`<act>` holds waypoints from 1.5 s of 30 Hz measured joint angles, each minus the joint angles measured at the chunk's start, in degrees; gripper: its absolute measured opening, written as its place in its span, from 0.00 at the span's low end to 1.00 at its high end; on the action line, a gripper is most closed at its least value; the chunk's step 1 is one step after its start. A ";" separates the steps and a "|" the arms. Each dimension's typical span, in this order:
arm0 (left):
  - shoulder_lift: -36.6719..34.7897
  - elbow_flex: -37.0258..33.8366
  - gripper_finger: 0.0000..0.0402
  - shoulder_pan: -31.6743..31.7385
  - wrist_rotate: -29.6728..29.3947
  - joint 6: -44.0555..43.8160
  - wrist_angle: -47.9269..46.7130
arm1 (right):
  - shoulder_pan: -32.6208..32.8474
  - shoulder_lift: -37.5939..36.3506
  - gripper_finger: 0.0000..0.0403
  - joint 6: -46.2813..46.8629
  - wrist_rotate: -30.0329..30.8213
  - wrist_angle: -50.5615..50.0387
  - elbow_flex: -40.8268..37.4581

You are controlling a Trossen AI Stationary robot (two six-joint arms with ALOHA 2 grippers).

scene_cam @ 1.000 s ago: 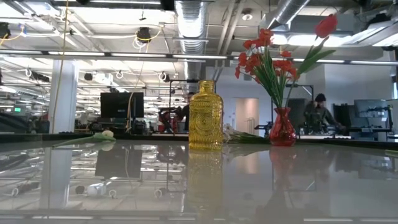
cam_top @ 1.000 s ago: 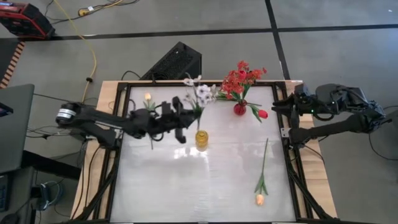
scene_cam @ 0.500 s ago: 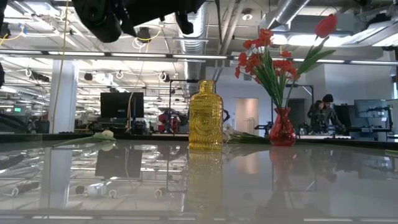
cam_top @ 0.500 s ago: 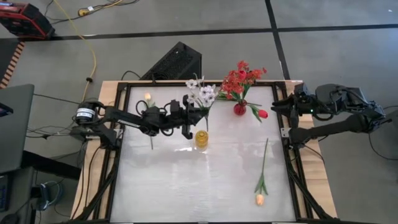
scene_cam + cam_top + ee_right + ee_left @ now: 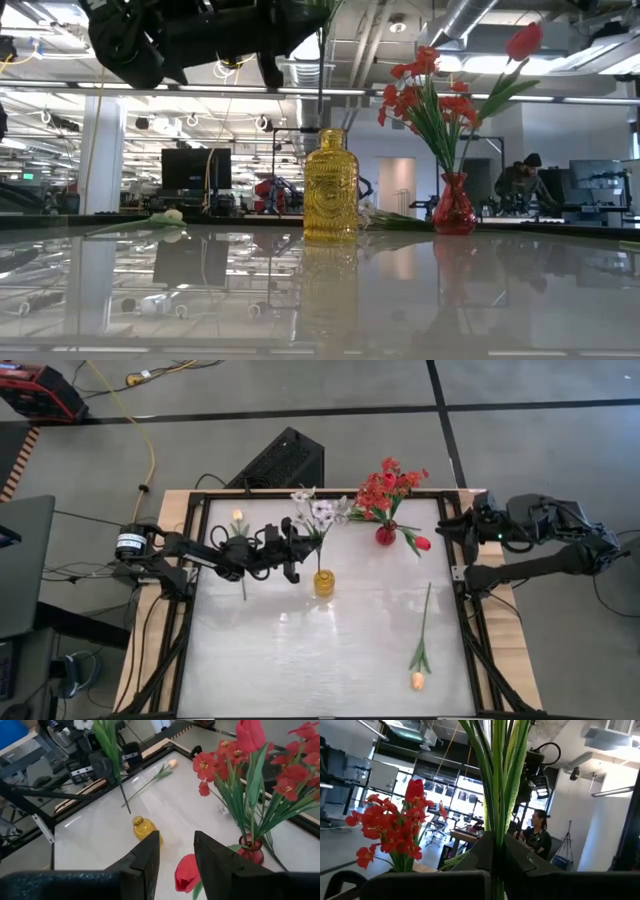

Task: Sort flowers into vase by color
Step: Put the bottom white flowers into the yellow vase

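Left gripper: the left gripper (image 5: 297, 552) hangs above the table's middle back, just beside the yellow vase (image 5: 323, 583), its fingers (image 5: 520, 860) closed tight on the stems of the white spray (image 5: 318, 512).
White spray: held upright, blossoms over the back of the table; its stem end hangs above the mouth of the yellow vase (image 5: 331, 186), and the low view shows the stem (image 5: 320, 80) coming straight down toward the neck. Whether the tip has entered the mouth cannot be told.
Yellow vase: stands upright near the table's middle, no flower seen inside it.
Red vase: the red vase (image 5: 385, 536) stands at the back, right of the yellow one, filled with the red blooms (image 5: 388, 487); a red tulip (image 5: 422, 543) leans out of it toward the right.
Loose flowers: a peach tulip (image 5: 418, 680) lies on the front right of the table (image 5: 300, 660), bud toward the front edge; another pale tulip (image 5: 238, 516) lies at the back left, under the left arm.
Right gripper: the right gripper (image 5: 447, 528) waits over the table's right back edge, near the red vase; its fingers (image 5: 145, 855) stand partly apart and grip nothing, with the red tulip (image 5: 187, 873) showing between them farther off.
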 joint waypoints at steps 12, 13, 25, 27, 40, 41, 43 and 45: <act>3.19 1.32 0.00 -0.04 -2.27 -0.04 1.27 | -1.17 0.00 0.37 -0.17 0.07 -0.01 0.00; 3.19 1.47 0.00 -0.06 -2.21 -0.06 1.26 | -1.17 0.00 0.37 -0.16 0.07 -0.01 0.00; 3.19 3.61 0.00 -0.03 -0.20 1.21 -8.05 | -1.17 0.00 0.37 -0.44 0.06 -0.03 0.00; 3.19 3.61 0.00 -0.03 -0.24 1.16 -8.73 | -1.17 0.00 0.37 -0.46 0.05 -0.05 0.00; 3.08 3.58 0.18 0.02 -0.01 1.23 -12.15 | -1.17 -0.15 0.37 -0.61 -2.18 -3.07 0.00; 3.08 3.58 0.19 0.10 0.14 1.25 -12.45 | -1.17 -0.14 0.37 -0.61 -2.56 -3.50 0.00; 3.08 3.58 0.23 0.18 0.44 1.23 -12.98 | -1.17 -0.15 0.37 -0.61 -3.11 -5.09 0.00; 3.04 3.58 0.26 0.41 1.35 1.32 -14.10 | -1.17 -0.15 0.37 -0.59 -3.15 -7.28 0.00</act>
